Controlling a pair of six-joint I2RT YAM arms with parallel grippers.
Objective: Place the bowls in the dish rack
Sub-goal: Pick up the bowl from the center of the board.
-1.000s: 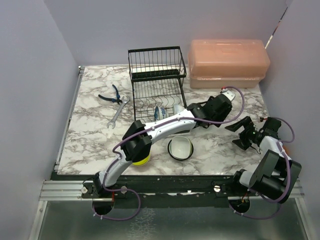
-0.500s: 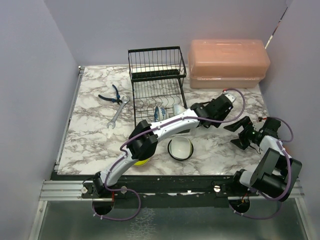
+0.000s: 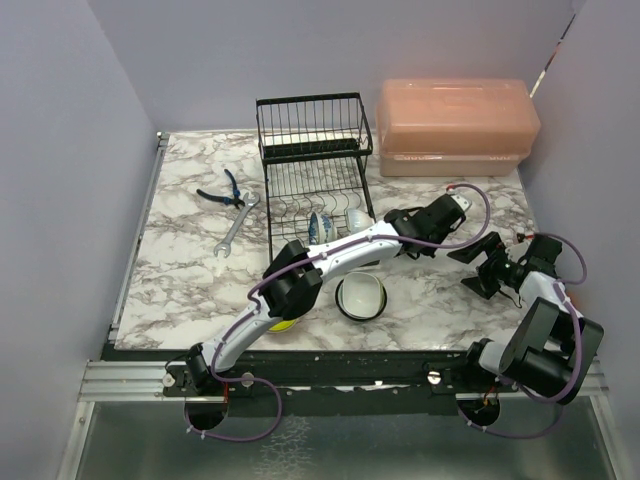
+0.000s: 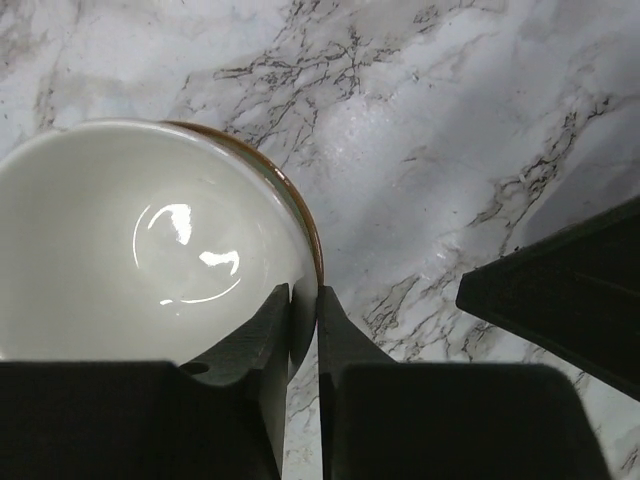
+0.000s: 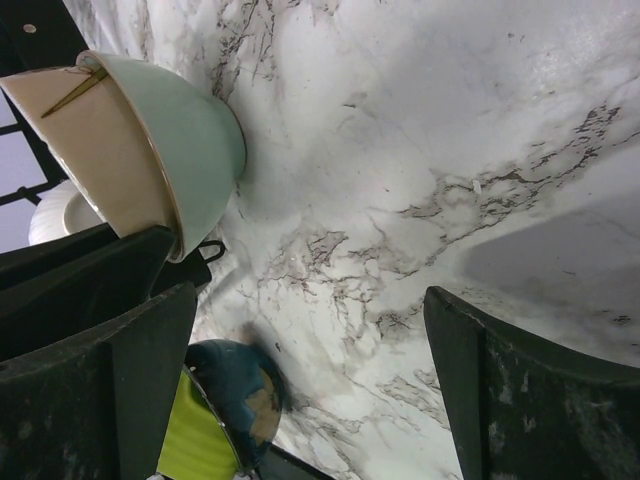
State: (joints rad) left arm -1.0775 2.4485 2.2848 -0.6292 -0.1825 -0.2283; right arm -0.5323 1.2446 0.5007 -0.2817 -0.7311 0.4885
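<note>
My left gripper (image 4: pixel 303 300) is shut on the rim of a bowl (image 4: pixel 130 240) that is cream inside, with a brown edge. The right wrist view shows that bowl (image 5: pixel 190 140) pale green outside, standing on the marble. From above, the left wrist (image 3: pixel 430 225) hides it. My right gripper (image 3: pixel 487 265) is open and empty, to the right of it (image 5: pixel 300 320). The black wire dish rack (image 3: pixel 310 170) holds a blue-patterned bowl (image 3: pixel 320 226) and a white bowl (image 3: pixel 357 217) on its lower tier. A dark-sided bowl (image 3: pixel 360 297) and a yellow-green bowl (image 3: pixel 283 320) sit on the table.
A pink lidded box (image 3: pixel 455 125) stands at the back right. Blue-handled pliers (image 3: pixel 222 190) and a wrench (image 3: pixel 235 230) lie left of the rack. The left arm's forearm (image 3: pixel 340 255) spans the table in front of the rack.
The left arm's wrist has shifted slightly toward the front, still holding the bowl, and its elbow moved right. The right gripper has barely moved.
</note>
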